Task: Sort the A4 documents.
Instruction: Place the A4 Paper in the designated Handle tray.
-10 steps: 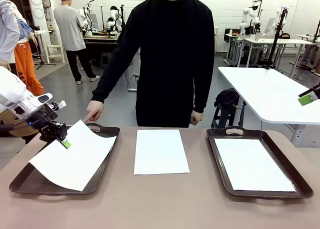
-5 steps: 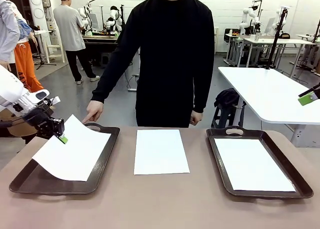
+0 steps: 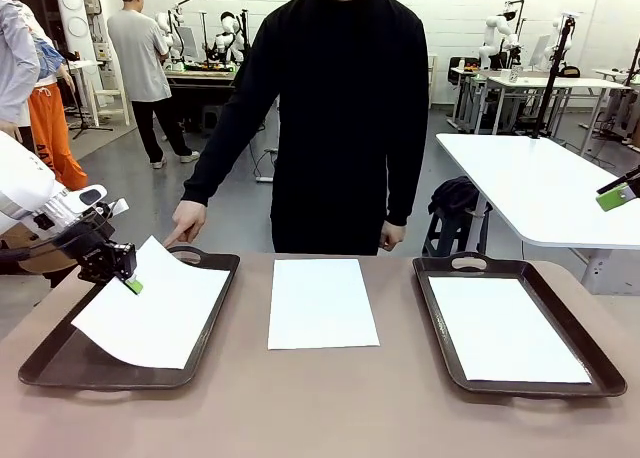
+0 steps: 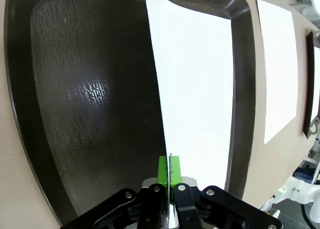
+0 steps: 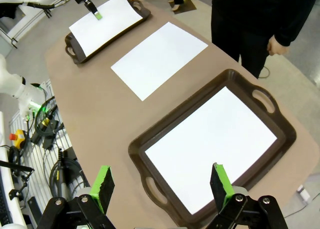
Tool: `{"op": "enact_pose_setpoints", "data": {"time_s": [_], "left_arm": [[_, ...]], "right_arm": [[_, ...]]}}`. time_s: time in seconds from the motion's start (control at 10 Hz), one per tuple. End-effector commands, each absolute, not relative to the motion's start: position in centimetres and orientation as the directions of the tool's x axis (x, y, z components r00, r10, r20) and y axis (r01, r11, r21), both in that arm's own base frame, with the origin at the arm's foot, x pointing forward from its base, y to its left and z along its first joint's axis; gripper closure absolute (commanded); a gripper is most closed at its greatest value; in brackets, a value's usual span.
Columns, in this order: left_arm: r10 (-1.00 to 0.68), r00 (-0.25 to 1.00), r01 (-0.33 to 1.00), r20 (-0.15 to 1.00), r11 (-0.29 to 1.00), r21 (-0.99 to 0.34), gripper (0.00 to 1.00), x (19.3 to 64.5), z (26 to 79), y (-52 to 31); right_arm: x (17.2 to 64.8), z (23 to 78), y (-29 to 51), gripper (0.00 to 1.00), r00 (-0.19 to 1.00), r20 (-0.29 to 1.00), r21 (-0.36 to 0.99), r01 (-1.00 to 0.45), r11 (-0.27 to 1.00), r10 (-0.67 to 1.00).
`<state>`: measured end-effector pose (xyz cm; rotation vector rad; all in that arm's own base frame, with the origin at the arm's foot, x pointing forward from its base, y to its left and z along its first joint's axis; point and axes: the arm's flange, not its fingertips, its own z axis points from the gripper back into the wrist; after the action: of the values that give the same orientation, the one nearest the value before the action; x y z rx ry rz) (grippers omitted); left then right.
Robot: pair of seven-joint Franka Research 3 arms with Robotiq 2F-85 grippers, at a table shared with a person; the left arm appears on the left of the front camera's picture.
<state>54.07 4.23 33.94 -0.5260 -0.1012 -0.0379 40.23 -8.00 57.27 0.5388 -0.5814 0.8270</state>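
Brown table [image 3: 320,418] surface is shared with a person [image 3: 340,108] in black, stationed at 12 o'clock in the front view. 2 dark brown handled trays are set on it: the left tray [image 3: 50,363] at 9 o'clock and the right tray [image 3: 434,318] at 3 o'clock.

3 white A4 sheets are distributed as follows:
- The right sheet [image 3: 505,328] lies flat on the floor of the right tray.
- The middle sheet [image 3: 322,303] lies flat on the bare table at centre, between the trays and apart from both.
- The held sheet [image 3: 155,313] is located over the left tray. Its left edge is raised and the remainder slopes down toward the tray floor.

The left gripper [image 3: 132,285] is pressed together on that raised edge, between its corners, with the paper pinched between the green pads. The right gripper [image 5: 162,183] is positioned high at 3 o'clock, its fingers spread wide with nothing between them. The person's hand [image 3: 187,223] is pointed, index finger down, at the far handle of the left tray, near 11 o'clock.
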Motion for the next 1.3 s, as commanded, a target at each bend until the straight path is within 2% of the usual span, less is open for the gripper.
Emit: {"op": "enact_pose_setpoints", "data": {"time_s": [0.0,0.1,0.2,0.3,0.4,0.5,0.6,0.7,0.8,0.9,1.0,1.1,1.2], "left_arm": [[0.026,0.993,0.038,0.118,0.86,-0.509,0.99,54.2,34.1,4.1],[0.031,0.993,0.03,0.111,0.861,-0.508,0.99,54.2,34.1,3.9],[0.021,0.994,0.037,0.11,0.863,-0.504,0.81,54.2,34.1,3.8],[0.017,0.994,0.041,0.112,0.867,-0.497,0.8,54.2,34.2,3.8],[0.016,0.994,0.041,0.111,0.87,-0.491,0.62,54.2,34.2,3.8],[0.012,0.994,0.045,0.113,0.871,-0.49,0.76,54.2,34.3,3.9],[0.009,0.994,0.047,0.112,0.872,-0.487,0.43,54.1,34.3,3.9],[0.01,0.994,0.044,0.112,0.879,-0.474,0.57,54.1,34.5,4.0],[0.009,0.994,0.044,0.111,0.886,-0.462,0.24,54.1,34.7,4.0],[0.003,0.994,0.047,0.109,0.889,-0.455,0.38,54.2,34.9,3.9],[-0.007,0.995,0.052,0.102,0.894,-0.444,0.05,54.3,34.9,3.8],[-0.008,0.995,0.05,0.099,0.899,-0.435,0.19,54.4,35.0,3.8],[-0.009,0.995,0.049,0.098,0.905,-0.422,0.0,54.4,35.1,3.9]], "right_arm": [[40.3,57.2,-7.9,0.0,0.542,0.662,0.212,-0.797,0.565,0.517],[40.3,57.2,-7.9,0.0,0.542,0.662,0.212,-0.797,0.565,0.517],[40.3,57.2,-7.9,0.0,0.542,0.662,0.212,-0.797,0.565,0.517],[40.3,57.2,-7.9,0.0,0.542,0.662,0.212,-0.797,0.565,0.517],[40.3,57.2,-7.9,0.0,0.542,0.662,0.212,-0.797,0.565,0.517],[40.3,57.2,-7.9,0.0,0.542,0.662,0.212,-0.797,0.565,0.517],[40.3,57.2,-7.9,0.0,0.542,0.662,0.212,-0.797,0.565,0.517],[40.3,57.2,-7.9,0.0,0.542,0.662,0.212,-0.797,0.565,0.517],[40.3,57.2,-7.9,0.0,0.542,0.662,0.212,-0.797,0.565,0.517],[40.3,57.2,-7.9,0.0,0.542,0.662,0.212,-0.797,0.565,0.517],[40.3,57.2,-7.9,0.0,0.542,0.662,0.212,-0.797,0.565,0.517],[40.3,57.2,-7.9,0.0,0.542,0.662,0.212,-0.797,0.565,0.517],[40.3,57.2,-7.9,0.0,0.542,0.662,0.212,-0.797,0.565,0.517]]}}
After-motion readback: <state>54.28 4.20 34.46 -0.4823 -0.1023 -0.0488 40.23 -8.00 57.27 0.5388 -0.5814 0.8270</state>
